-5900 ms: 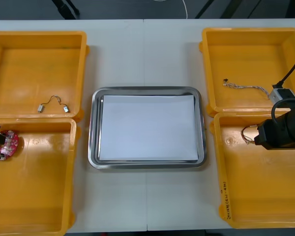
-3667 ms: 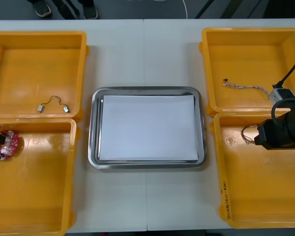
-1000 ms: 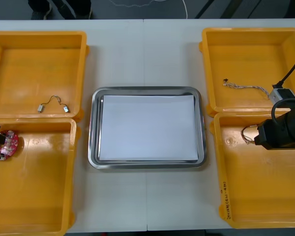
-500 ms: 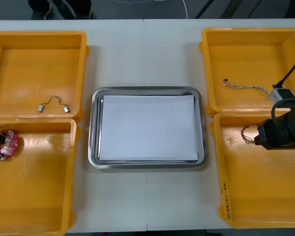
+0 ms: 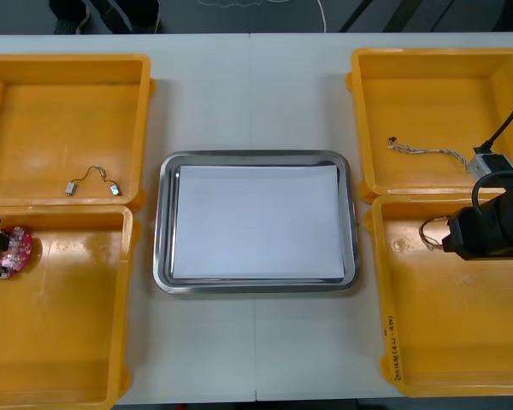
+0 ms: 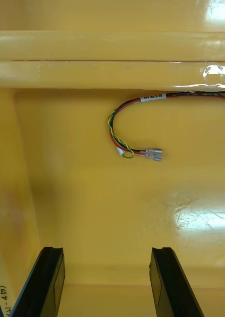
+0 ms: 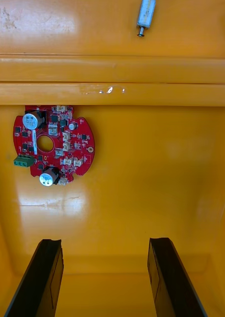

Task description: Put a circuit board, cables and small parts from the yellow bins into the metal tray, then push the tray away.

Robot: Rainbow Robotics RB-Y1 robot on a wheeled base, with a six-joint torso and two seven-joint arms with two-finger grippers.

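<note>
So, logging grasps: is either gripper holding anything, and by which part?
Nothing is held. The left gripper stands open short of the circuit board; the right gripper open short of the cable.

The light worktop point(image 5: 252, 94) carries four yellow bins and a metal tray point(image 5: 163, 222). The far left bin point(image 5: 60, 111) and near left bin point(image 5: 68, 325) sit close together along one side, and the far right bin point(image 5: 436, 94) and near right bin point(image 5: 445, 333) along the other. The tray, white inside, lies flat between the pairs, just beside their inner rims.
</note>
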